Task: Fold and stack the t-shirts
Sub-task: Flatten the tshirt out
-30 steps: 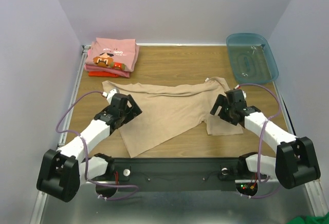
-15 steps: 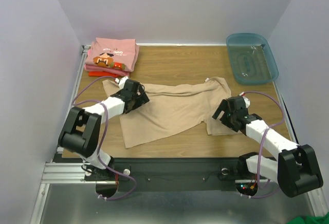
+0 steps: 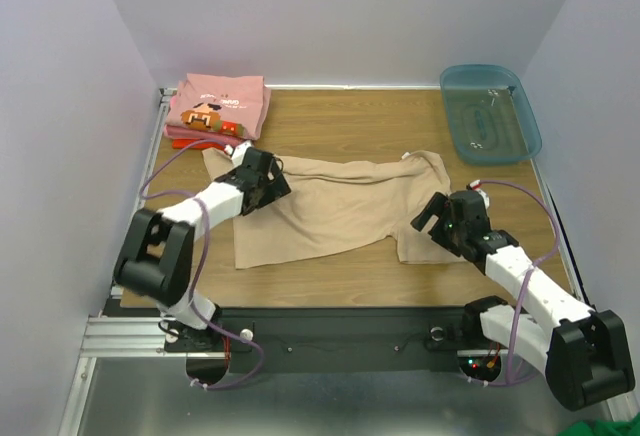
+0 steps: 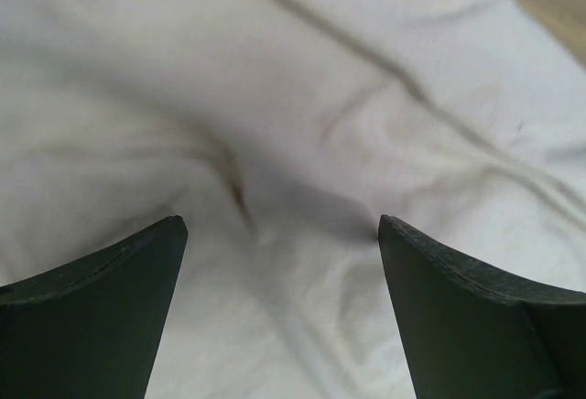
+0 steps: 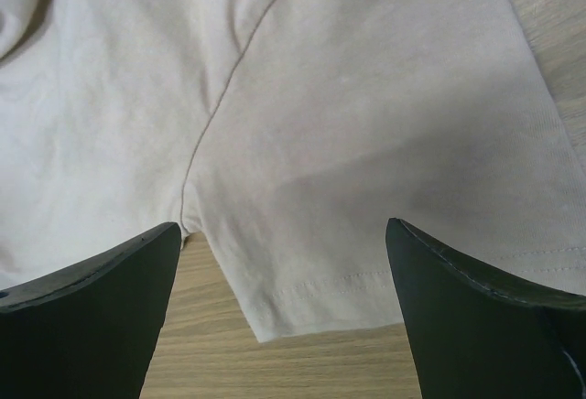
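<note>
Showing from above three t-shirts — pink shirt (image 3: 218, 104) folded on red-orange shirt (image 3: 197, 142) far left, tan shirt (image 3: 340, 211) spread mid-table — plus one teal bin (image 3: 488, 111). Left wrist: left gripper (image 4: 282, 225) gaping over rumpled tan cloth, empty. Right wrist: right gripper (image 5: 284, 227) equally wide above a sleeve hem, empty. Versus a second ago, left gripper farther up the shirt.

Bright, even light falls from above, my left wrist view washes the shirt (image 4: 348, 70) pale and blurry, and my fingers (image 4: 82, 317) shadow it faintly.

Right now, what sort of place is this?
Likely a lab test cell: plain pale walls enclose a wooden table holding a tan t-shirt, a folded shirt stack and a teal bin.
</note>
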`<state>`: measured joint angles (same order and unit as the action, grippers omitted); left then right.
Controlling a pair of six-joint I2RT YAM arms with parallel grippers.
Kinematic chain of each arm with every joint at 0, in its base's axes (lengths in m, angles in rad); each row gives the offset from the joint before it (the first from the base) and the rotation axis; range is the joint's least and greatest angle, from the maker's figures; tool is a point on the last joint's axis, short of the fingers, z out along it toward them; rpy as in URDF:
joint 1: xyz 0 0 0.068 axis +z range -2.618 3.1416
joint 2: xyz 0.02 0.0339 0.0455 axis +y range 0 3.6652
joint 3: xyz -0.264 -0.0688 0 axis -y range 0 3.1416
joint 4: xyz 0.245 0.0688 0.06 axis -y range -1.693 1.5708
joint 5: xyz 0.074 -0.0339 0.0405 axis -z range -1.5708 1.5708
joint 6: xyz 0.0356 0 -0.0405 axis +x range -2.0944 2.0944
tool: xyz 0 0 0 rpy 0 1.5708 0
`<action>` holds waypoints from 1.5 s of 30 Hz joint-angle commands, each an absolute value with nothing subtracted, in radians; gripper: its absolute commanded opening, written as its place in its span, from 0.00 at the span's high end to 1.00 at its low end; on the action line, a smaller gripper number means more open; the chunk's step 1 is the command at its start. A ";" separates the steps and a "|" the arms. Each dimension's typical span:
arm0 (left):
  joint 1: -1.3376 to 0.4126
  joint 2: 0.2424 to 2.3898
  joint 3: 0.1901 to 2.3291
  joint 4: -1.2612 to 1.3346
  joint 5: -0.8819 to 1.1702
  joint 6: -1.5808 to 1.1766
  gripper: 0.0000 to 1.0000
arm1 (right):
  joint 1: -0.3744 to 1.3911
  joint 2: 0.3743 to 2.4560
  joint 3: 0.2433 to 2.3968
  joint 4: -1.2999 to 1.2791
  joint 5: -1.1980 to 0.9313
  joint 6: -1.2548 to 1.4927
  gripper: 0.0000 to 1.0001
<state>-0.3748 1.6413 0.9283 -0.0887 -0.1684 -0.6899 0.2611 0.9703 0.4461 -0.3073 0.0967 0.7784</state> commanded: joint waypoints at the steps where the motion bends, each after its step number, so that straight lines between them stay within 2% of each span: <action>1: -0.426 1.348 0.821 -0.254 -0.261 -0.756 0.02 | 0.259 0.943 0.480 -0.299 0.097 0.769 0.00; 6: -0.430 1.158 0.756 -0.564 -0.402 -0.946 0.02 | 0.259 0.946 0.485 -0.301 0.106 0.761 0.00; 9: -0.430 1.089 0.700 -0.687 -0.390 -1.049 0.02 | 0.259 0.946 0.477 -0.301 0.124 0.764 0.00; 15: -0.434 0.988 0.603 -0.646 -0.307 -1.131 0.02 | 0.259 0.950 0.472 -0.301 0.121 0.765 0.00; 19: -0.434 1.049 0.525 -0.563 -0.247 -1.127 0.02 | 0.259 0.948 0.463 -0.301 0.130 0.770 0.00; 27: -0.434 1.109 0.509 -0.532 -0.233 -1.132 0.02 | 0.259 0.950 0.456 -0.301 0.156 0.770 0.00; 28: -0.434 1.105 0.509 -0.532 -0.236 -1.131 0.05 | 0.259 0.951 0.456 -0.301 0.163 0.773 0.00; 30: -0.434 1.097 0.508 -0.532 -0.238 -1.121 0.38 | 0.259 0.956 0.456 -0.301 0.170 0.776 0.00; 31: -0.434 1.086 0.505 -0.526 -0.238 -1.117 0.60 | 0.259 0.957 0.456 -0.301 0.182 0.781 0.00; 32: -0.434 1.080 0.503 -0.525 -0.236 -1.108 1.00 | 0.261 0.957 0.454 -0.301 0.189 0.784 0.00; 45: -0.434 0.965 0.495 -0.506 -0.238 -1.040 1.00 | 0.258 0.910 0.465 -0.411 0.348 0.822 0.00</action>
